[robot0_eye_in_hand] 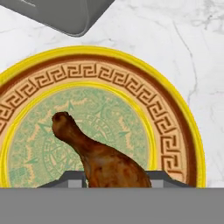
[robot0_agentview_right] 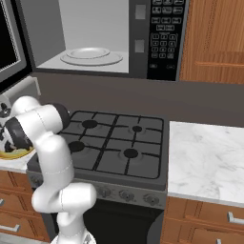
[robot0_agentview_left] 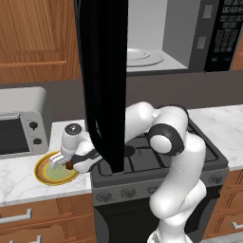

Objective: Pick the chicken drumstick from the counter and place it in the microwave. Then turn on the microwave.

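White marble counter [robot0_eye_in_hand: 192, 57] carries a yellow plate [robot0_eye_in_hand: 175, 109] near its front edge; the chicken drumstick [robot0_eye_in_hand: 103, 159] lies on the plate, thick end between the gripper [robot0_agentview_left: 58, 160] fingers, which are half closed around it. Above, the microwave [robot0_agentview_right: 138, 43] stands open.

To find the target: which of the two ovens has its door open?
The black microwave above the stove; its door swings wide. The silver toaster oven on the counter is closed.

Both base views look forward and down from behind the arm, sharing the stove [robot0_agentview_left: 156, 156] and microwave [robot0_agentview_right: 95, 43]; the hand view looks closely down on the plate [robot0_eye_in_hand: 175, 118].
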